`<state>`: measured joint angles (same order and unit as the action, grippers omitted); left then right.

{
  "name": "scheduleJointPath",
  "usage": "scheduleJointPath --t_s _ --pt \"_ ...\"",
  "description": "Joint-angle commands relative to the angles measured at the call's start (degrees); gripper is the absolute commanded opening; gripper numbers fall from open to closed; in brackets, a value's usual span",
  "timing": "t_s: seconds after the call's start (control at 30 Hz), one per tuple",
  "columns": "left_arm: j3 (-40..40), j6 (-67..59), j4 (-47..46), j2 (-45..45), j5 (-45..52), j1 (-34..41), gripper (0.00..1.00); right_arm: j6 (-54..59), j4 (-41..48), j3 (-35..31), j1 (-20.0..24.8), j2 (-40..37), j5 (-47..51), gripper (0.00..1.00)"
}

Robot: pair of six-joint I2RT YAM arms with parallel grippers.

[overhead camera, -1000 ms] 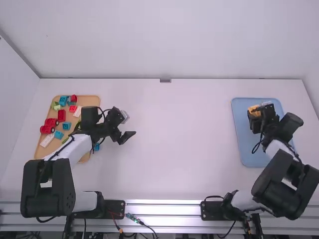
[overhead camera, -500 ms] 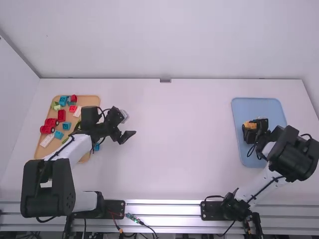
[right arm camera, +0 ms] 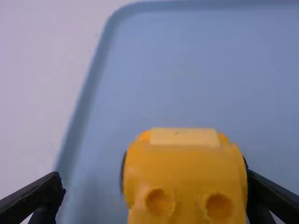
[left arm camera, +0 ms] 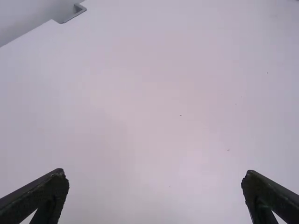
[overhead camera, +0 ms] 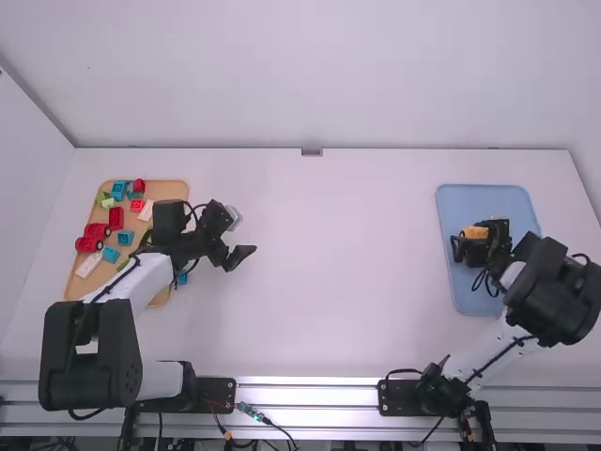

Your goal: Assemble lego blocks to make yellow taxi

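Over a blue tray [overhead camera: 508, 202], a yellow taxi [right arm camera: 184, 172] is flanked by right gripper's [overhead camera: 473, 241] spread fingers.
Set nearer one; left gripper's [overhead camera: 240, 258] parted too.

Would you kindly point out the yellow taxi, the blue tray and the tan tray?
Yellow taxi [right arm camera: 184, 168]: right wrist view, middle of its body.
Blue tray [overhead camera: 493, 203]: high view, bare floor.
Tan tray [overhead camera: 169, 191]: high view, bare surface.

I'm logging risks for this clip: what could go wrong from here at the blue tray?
One finger of the right tool looks very close to the taxi, with a gap on the other side, so pulling away unevenly might drag or tip it. The tray's rim runs beside that gap; a sideways swing could catch it.
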<state>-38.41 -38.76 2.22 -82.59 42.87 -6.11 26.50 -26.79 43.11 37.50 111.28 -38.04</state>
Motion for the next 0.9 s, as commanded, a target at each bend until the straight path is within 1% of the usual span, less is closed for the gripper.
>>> scheduleJointPath --t_s 0.0,0.07,0.1,0.17,0.27,0.3,0.33,0.4,0.43,0.5,0.57,0.6,0.67,0.7,0.77,0.87 --pt "-0.5 0.0 0.2 1.1 0.5 0.3 0.99 -0.2 2.8 -0.8 -0.1 -8.9 -0.6 0.99" --pt "-0.5 0.0 0.6 1.1 0.5 0.2 0.99 -0.2 7.3 -0.9 -0.8 -13.8 0.5 0.99" --pt "-0.5 0.0 0.6 1.1 0.5 0.2 0.99 -0.2 7.7 -0.8 -0.9 -14.3 0.6 0.99" --pt "-0.5 0.0 0.7 1.1 0.4 0.3 0.99 -0.3 14.2 -0.7 -2.6 -21.4 2.2 0.99" --pt "-0.5 0.1 1.0 1.1 0.5 0.2 0.99 -2.7 17.8 -0.7 -5.6 -27.3 5.3 0.99" --pt "-0.5 1.8 1.6 1.1 0.4 0.2 0.99 -5.2 18.5 -0.7 -7.2 -29.6 8.1 0.99" --pt "-0.5 7.1 3.6 1.1 0.0 0.2 0.99 -8.0 19.4 -0.7 -9.7 -32.5 12.1 0.99" --pt "-0.5 13.9 6.4 1.1 -2.4 0.2 0.99 -9.1 20.0 -0.7 -11.5 -34.4 14.6 0.99" --pt "-0.6 21.9 9.1 1.1 -7.2 0.2 0.99 -9.2 20.8 -0.7 -14.1 -36.7 17.1 0.99" --pt "-1.0 33.1 11.7 1.1 -17.3 0.3 0.99 -9.5 21.5 -0.7 -17.9 -39.3 19.5 0.99" --pt "-1.6 35.0 11.6 1.2 -21.4 0.3 0.99 -11.6 21.2 -0.7 -20.3 -40.6 21.4 0.99" --pt "-2.1 34.9 11.7 1.4 -22.7 0.3 0.99 -13.4 20.9 -0.7 -22.5 -41.6 22.9 0.99" --pt "-3.3 35.7 11.4 2.0 -23.2 0.3 0.99 -14.2 20.6 -0.7 -25.7 -43.0 24.8 0.99" --pt "-3.4 35.9 11.3 2.1 -23.3 0.3 0.99 -14.2 20.6 -0.7 -25.9 -43.1 24.9 0.99" --pt "-4.9 38.2 10.2 3.5 -23.7 0.3 0.99 -14.2 19.6 -0.7 -28.6 -43.8 26.4 0.99" --pt "-7.8 36.9 7.0 5.7 -23.8 0.3 0.99 -14.1 17.7 -0.7 -32.4 -44.1 28.0 0.99"
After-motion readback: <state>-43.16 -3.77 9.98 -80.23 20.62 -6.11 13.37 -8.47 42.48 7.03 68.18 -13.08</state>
